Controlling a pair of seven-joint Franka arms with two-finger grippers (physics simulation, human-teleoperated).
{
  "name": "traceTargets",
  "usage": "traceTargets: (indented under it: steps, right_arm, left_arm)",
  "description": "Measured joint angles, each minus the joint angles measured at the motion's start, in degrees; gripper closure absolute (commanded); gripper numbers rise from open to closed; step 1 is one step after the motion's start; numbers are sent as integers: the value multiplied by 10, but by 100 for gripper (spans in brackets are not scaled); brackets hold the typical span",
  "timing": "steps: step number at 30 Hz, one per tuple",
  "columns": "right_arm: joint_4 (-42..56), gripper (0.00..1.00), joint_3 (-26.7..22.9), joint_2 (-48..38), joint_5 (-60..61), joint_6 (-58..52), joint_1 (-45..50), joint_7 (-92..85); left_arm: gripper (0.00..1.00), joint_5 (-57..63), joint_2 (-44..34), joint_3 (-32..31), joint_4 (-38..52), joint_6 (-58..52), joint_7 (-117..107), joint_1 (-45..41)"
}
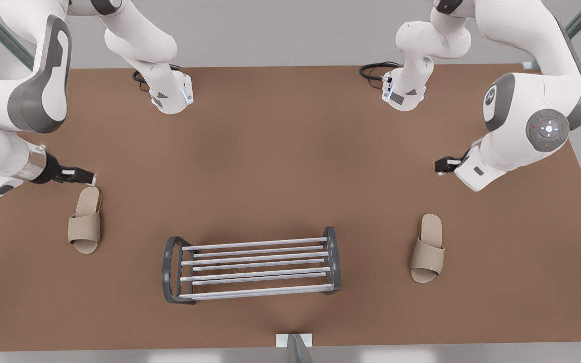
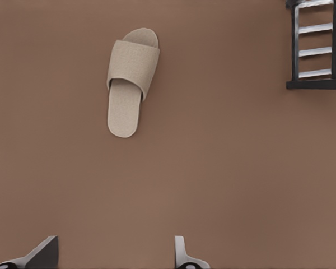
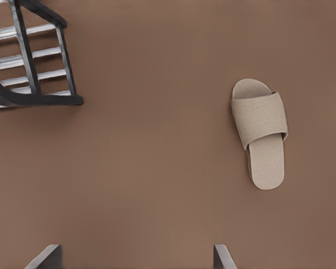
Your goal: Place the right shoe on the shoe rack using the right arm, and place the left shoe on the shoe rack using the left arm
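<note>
Two beige slippers lie flat on the brown table, one on each side of the shoe rack, a low rack of silver bars between dark end frames. The right shoe is at the front view's left. My right gripper hovers open just behind its heel. The left shoe is at the front view's right. My left gripper hangs open farther back from its heel. One end of the shoe rack is seen from each wrist. Nothing rests on the rack.
The two arm bases stand at the far side of the table, each with a black cable beside it. A small metal bracket sits at the table's near edge. Open table surface separates each slipper from the rack.
</note>
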Motion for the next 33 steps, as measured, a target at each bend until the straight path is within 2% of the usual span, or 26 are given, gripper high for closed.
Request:
traceTargets:
  steps: [8,19,21,23,25,27,30,33]
  right_arm:
    - [-3,0,0,0,0,54,0,6]
    - [-5,0,0,14,0,79,1,11]
    - [-26,0,0,12,-1,93,-1,11]
    - [-91,0,0,-1,-2,134,-1,11]
    - [-118,0,1,1,-2,172,4,11]
    - [-124,0,1,9,-4,192,8,11]
    - [-123,0,-1,21,-17,206,-12,12]
    - [-245,0,-2,-22,-41,276,-16,13]
  left_arm:
    - [0,1,3,2,9,27,9,-2]
    - [0,-24,-3,14,-26,24,16,-5]
    - [0,-119,-57,79,-227,93,18,18]
    - [0,-261,-88,140,-425,200,40,54]
    - [0,-411,-96,159,-559,324,82,103]
    - [0,-596,-86,163,-637,434,146,105]
    - [0,-874,-48,160,-677,550,277,0]
    - [0,-1075,-28,156,-684,623,416,-19]
